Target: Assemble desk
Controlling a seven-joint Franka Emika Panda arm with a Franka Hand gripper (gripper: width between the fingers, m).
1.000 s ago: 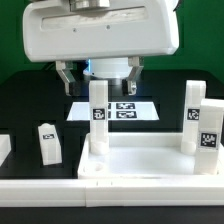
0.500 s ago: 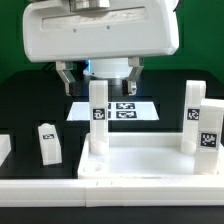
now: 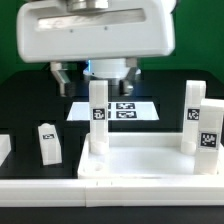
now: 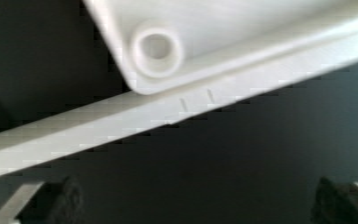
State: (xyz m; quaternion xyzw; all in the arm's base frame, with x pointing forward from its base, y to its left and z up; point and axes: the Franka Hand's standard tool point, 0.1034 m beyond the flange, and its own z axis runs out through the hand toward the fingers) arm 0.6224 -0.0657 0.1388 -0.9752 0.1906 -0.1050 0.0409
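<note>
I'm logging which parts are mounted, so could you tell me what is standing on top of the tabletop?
On the tabletop, three tagged legs stand upright: one at its far corner on the exterior view's left, two on the right. Its right edge is out of frame.

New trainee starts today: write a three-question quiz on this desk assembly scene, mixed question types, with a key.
1. True or false: the gripper holds a leg.
2. How many legs stand in the tabletop sockets? A one, B three, C four.
3. Fill in: the loose leg lies on the exterior view's ____ of the tabletop.

Key: 1 false, the fingers are empty. 2 B. 3 left.
</note>
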